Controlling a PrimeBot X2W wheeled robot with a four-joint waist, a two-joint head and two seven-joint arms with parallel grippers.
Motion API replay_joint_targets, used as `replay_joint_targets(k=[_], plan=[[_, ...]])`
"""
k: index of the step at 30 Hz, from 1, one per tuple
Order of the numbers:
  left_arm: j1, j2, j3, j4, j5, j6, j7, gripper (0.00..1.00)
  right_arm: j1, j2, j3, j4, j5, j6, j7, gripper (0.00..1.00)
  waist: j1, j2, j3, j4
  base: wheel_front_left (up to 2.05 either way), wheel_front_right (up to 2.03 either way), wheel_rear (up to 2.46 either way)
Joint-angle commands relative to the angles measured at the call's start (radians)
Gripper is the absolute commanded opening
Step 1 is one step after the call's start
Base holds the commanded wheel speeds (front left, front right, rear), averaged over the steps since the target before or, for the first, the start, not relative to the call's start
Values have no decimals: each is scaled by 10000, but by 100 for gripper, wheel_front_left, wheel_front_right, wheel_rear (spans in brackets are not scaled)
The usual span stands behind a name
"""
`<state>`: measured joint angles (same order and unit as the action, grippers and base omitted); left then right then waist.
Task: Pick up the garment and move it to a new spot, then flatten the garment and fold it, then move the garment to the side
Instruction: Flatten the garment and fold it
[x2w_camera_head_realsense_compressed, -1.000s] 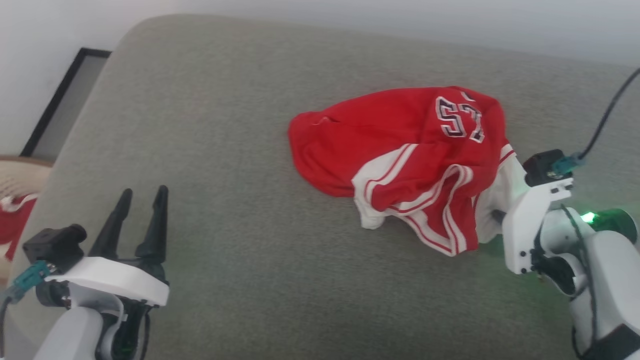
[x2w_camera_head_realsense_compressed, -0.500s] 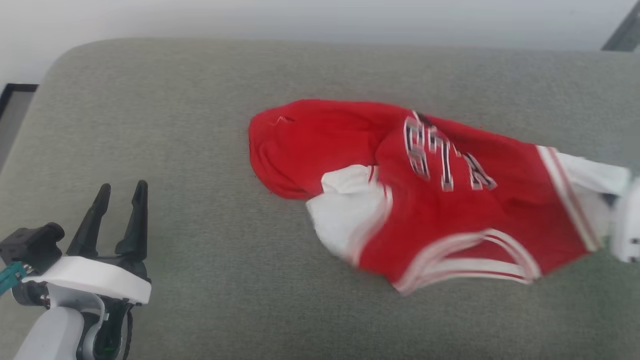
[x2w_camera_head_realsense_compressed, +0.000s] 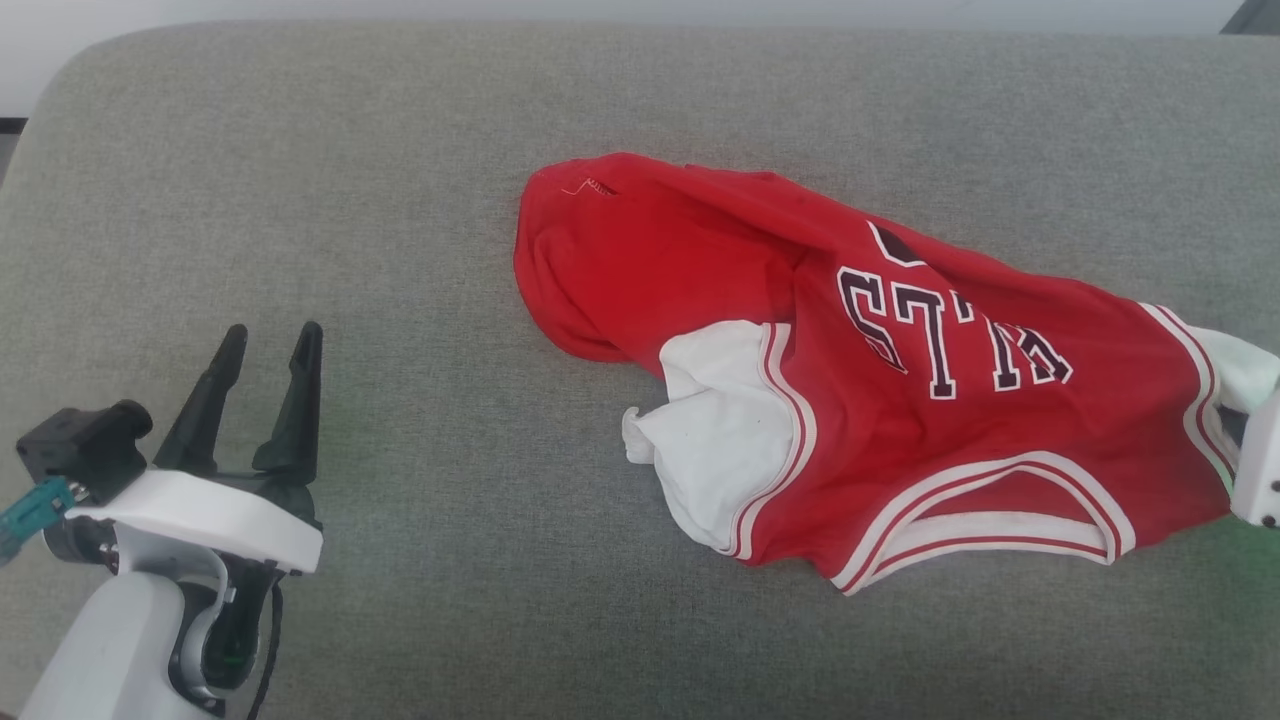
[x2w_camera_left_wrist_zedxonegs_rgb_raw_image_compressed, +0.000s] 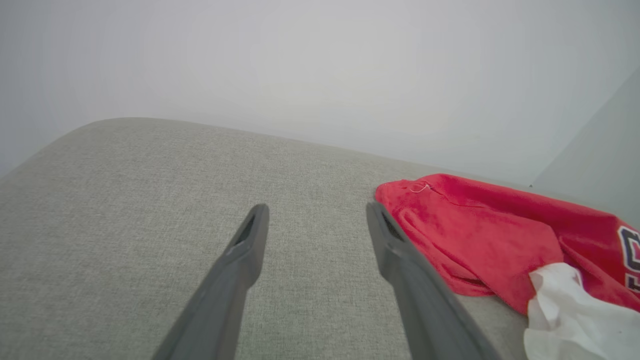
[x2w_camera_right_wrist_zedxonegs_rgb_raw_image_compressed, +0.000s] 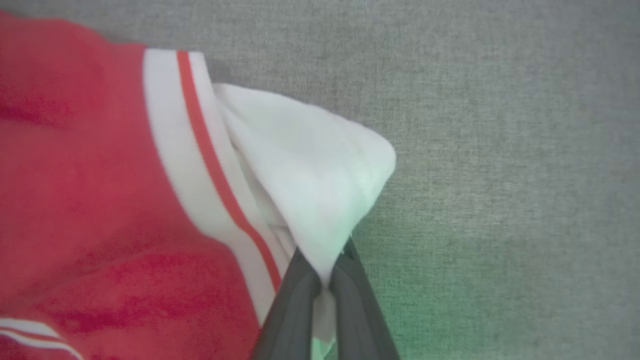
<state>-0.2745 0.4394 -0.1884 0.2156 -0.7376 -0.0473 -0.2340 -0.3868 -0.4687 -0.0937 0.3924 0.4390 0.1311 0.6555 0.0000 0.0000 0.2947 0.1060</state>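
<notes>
You have the jersey (x2w_camera_head_realsense_compressed: 900, 420) lying rumpled on the grey cushion (x2w_camera_head_realsense_compressed: 400, 120), right of centre in your head view. It stretches from a bunched red end near the middle out toward the right edge. Black, white-edged letters (x2w_camera_head_realsense_compressed: 950, 330) run across its red front, a white side panel (x2w_camera_head_realsense_compressed: 715, 430) is folded out on the near left side, and a curved striped trim (x2w_camera_head_realsense_compressed: 1010, 462) lies along the near edge. Your right gripper (x2w_camera_right_wrist_zedxonegs_rgb_raw_image_compressed: 324, 262) has its jaws pressed together on a corner of white cloth at the jersey's right end. The right wrist view shows that cloth pinched between the two dark fingers (x2w_camera_right_wrist_zedxonegs_rgb_raw_image_compressed: 292, 305), with a red-and-white stripe just beside it. Your left gripper (x2w_camera_head_realsense_compressed: 272, 332) sits at the lower left over bare cushion, well apart from the jersey, its jaws spread and holding nothing
</notes>
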Motion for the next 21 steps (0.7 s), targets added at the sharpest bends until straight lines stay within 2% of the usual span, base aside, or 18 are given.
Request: replay_joint_targets(k=[1,2,3,4,5,9,15,21], plan=[[-197,18,-20,51,61,-37,25,100,-136,174,186,510,91,-6,-181,0,0,0,15,33,0,0,0],[-234,37,-35,70,55,-56,56,100,-253,198,265,805,150,-6,-295,0,0,0,7,36,0,0,0],[-258,62,-53,102,55,-73,91,100,-363,179,377,1067,167,-6,-381,14,0,0,-14,42,0,0,0],[-273,94,-76,129,53,-96,130,100,-460,155,495,1267,196,-6,-462,36,0,0,-41,33,0,0,0],[-298,116,-89,148,30,-96,177,100,-572,155,602,1442,252,-6,-540,100,0,0,-82,10,0,0,0],[-325,261,-125,121,-82,-124,462,100,-817,-19,1009,1733,378,-3,-839,100,0,0,-301,-149,0,0,0],[-224,469,-166,-227,-406,-35,1208,100,-981,-274,1193,1519,554,-5,-1495,100,0,0,-597,-520,0,0,0],[-149,833,-324,-1073,-635,278,2574,100,-863,-157,1029,858,620,-5,-2634,100,0,0,-890,-1134,0,0,0]])
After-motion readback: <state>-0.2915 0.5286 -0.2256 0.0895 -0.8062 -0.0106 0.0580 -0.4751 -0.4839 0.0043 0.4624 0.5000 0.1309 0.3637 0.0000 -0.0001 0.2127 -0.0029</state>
